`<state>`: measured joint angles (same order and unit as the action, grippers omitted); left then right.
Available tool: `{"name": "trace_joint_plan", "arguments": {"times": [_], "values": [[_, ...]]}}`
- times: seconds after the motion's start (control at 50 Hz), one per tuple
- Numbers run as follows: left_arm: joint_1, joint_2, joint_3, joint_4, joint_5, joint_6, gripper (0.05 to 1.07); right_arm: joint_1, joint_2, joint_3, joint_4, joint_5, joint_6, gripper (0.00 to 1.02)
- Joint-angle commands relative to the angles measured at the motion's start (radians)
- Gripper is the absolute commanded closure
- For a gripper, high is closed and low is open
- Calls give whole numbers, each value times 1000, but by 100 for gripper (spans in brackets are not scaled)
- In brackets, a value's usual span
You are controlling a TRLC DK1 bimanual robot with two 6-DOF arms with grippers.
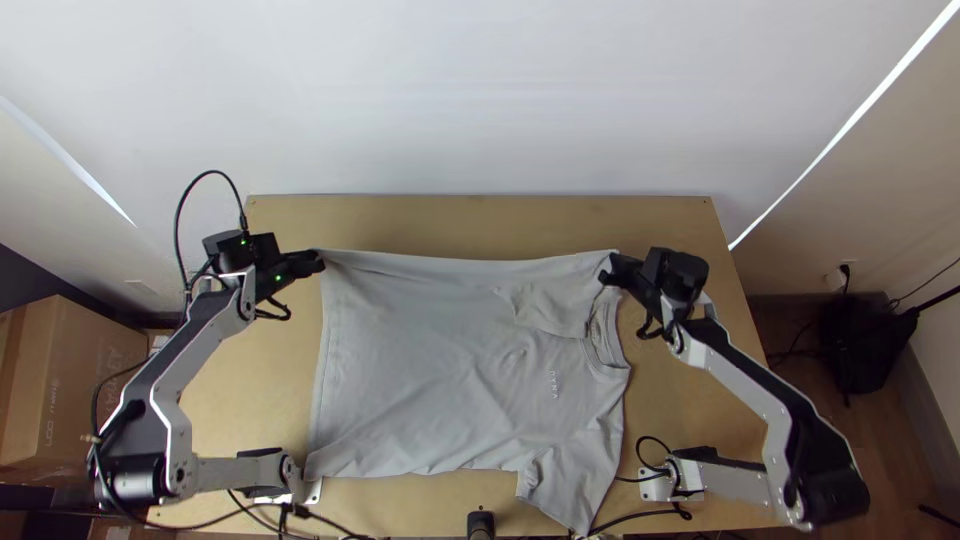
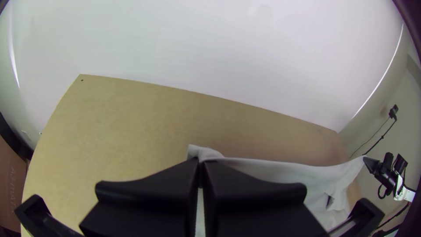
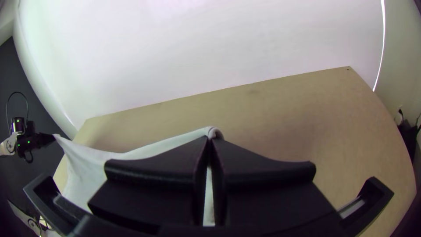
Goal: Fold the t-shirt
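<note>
Where the grey t-shirt [image 1: 430, 390] lies: broadly spread over the light wooden table [image 1: 480, 220], hem [image 1: 322, 370] toward the left edge and collar [image 1: 605, 345] toward the right, as two robot arms grip its far side.
Left gripper: at the far corner of the hem, the left gripper [image 1: 318, 262] pinches the fabric, its jaws drawn together on it; in the left wrist view, a small tuft of cloth pokes out past the fingertips.
Right gripper: across the table, beside the collar, the right gripper [image 1: 608, 275] clasps the shirt's far shoulder area, jaws closed on a rounded bit of fabric seen in the right wrist view.
Far side of the shirt: stretched between the two grippers, sagging slightly along its middle, with bare wood between it and the table's far edge.
Loose flap: next to the collar, a layer of cloth [image 1: 550, 308] rests over the upper body of the shirt.
Near sleeve: the near sleeve [image 1: 570, 490] points toward the table's near edge, right of its middle, with a few creases around it.
Chest: small print [image 1: 554, 384] sits below the collar.
Surroundings: a cardboard box [image 1: 75, 390] stands beyond the table's left edge, and black cables [image 1: 650, 515] trail along the near edge.
</note>
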<state>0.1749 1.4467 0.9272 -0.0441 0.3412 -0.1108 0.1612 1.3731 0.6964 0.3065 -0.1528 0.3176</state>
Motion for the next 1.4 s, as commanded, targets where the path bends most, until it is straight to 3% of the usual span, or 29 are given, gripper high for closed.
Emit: {"name": "trace_joint_plan", "arguments": {"times": [0.0, 0.42, 0.72, 1.02, 1.22, 1.38], "values": [[-2, 101, 79, 46, 5, 25, 105, -31, 119, 98, 28, 12, 17, 100], [-2, 455, 389, 64, -25, 33, 105, -51, 485, 433, 22, 18, 15, 100], [-20, 613, 625, -23, -41, 20, 105, -74, 689, 704, -52, 33, 17, 100], [-40, 636, 739, -166, -48, -10, 105, -92, 799, 950, -268, 33, 71, 100], [-43, 600, 776, -350, -10, -23, 105, -84, 787, 1043, -492, 33, 124, 100], [-43, 538, 743, -412, 7, -44, 105, -78, 762, 1078, -644, 33, 146, 100]]}}
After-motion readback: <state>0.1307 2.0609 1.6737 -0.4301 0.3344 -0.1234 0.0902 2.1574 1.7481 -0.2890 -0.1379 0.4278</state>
